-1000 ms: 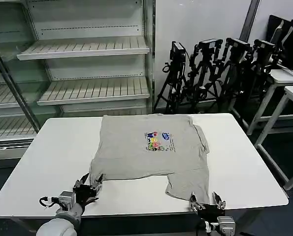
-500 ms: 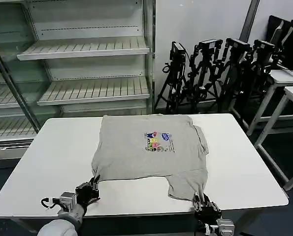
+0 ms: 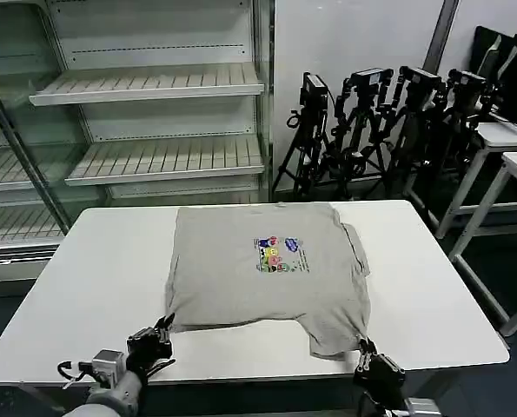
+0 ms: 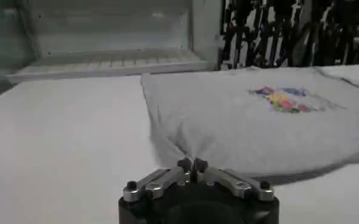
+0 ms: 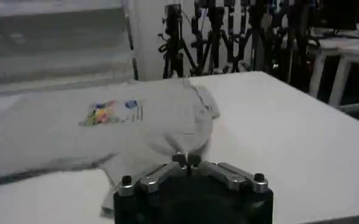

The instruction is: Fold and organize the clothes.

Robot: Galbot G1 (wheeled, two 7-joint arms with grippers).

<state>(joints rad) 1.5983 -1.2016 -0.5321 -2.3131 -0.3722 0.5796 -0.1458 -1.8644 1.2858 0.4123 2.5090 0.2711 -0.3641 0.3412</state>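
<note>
Since the earlier frames both end effectors have been drawing back toward the near edge of the desk (image 3: 84, 261), and the hem of the T-shirt (image 3: 267, 269) has been coming along with them, so the cloth is now lying straighter and nearer the robot. Nearest of all, the left end effector (image 3: 158, 334) is clenched on the T-shirt's near left hem corner, its fingertips pressed together with a pinch of grey fabric pulled up into them, as the left wrist view is showing at the left end effector (image 4: 192, 165). The right end effector (image 3: 368, 358) is likewise clamped on the longer flap at the near right corner, the cloth gathering into its tips in the right wrist view (image 5: 186, 160). The garment is behaving as soft, light cotton: it is draping, wrinkling and sliding readily on the smooth top, so it probably needs holding at corners or hem edges with both arms pulling evenly. Beyond the tips, the T-shirt is lying flat across the middle of the desk, light grey and short-sleeved, with a small multicoloured chest print (image 3: 280, 255) facing up and the neck end pointing right. Farther off, shelving (image 3: 154, 87) and a row of tripods (image 3: 371, 130) are standing behind the desk.
</note>
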